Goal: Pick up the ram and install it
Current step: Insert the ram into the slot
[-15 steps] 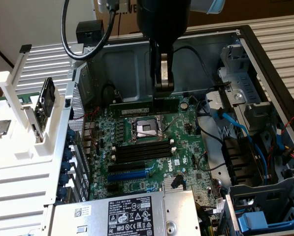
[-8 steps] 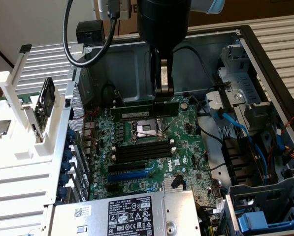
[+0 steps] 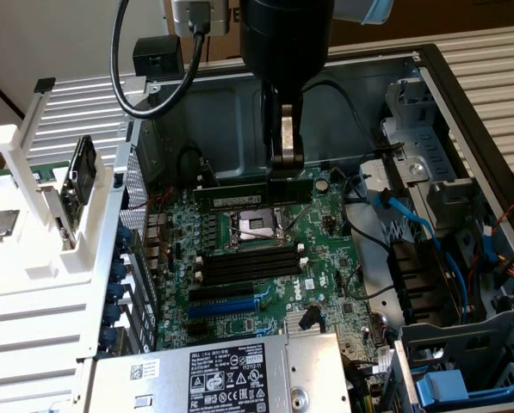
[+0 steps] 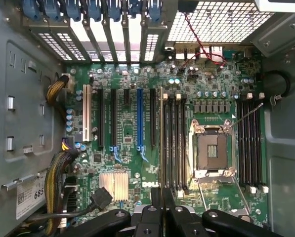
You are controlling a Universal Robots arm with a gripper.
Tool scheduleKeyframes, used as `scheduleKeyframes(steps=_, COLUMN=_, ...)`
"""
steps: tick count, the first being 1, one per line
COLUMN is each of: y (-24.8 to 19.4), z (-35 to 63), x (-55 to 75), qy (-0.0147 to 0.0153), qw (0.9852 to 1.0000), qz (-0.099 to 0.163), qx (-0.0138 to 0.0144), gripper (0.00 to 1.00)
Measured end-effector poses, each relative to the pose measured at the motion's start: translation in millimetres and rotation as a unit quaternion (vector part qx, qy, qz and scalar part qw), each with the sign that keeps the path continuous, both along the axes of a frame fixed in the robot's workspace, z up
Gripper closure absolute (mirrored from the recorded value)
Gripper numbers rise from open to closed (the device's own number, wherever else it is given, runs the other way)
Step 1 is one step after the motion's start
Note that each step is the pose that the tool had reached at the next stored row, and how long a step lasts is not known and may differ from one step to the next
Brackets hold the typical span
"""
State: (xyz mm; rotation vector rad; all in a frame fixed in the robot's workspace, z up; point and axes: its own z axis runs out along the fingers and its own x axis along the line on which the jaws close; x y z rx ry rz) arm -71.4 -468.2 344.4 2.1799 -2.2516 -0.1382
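Gripper (image 3: 287,168) pinches the ram (image 3: 239,193) directly beneath its fingers, over the motherboard (image 3: 325,232) inside the open case (image 3: 213,112) — DELL marks the board and, well apart, the power-supply label (image 3: 231,377).

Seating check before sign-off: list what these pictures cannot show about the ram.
- Exterior view: whether the ram, clamped in the gripper, is seated or hanging free; the stick itself hides what lies under it.
- Exterior view: the print on the ram's label, too small.
- Exterior view: the arm above the gripper, cut off by the top edge.
- Exterior view: the power supply label text, too small.
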Motion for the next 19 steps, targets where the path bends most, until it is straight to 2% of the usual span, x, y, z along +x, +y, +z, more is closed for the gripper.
scheduleKeyframes(steps=10, y=7.2, z=-4.9, x=0.0, qy=0.0000, qw=1.0000, qz=0.000, qx=0.0000, gripper=0.88)
scheduleKeyframes(steps=19, y=7.7, z=-10.4, x=0.1, qy=0.0000, qw=1.0000, qz=0.000, qx=-0.0001, gripper=0.88)
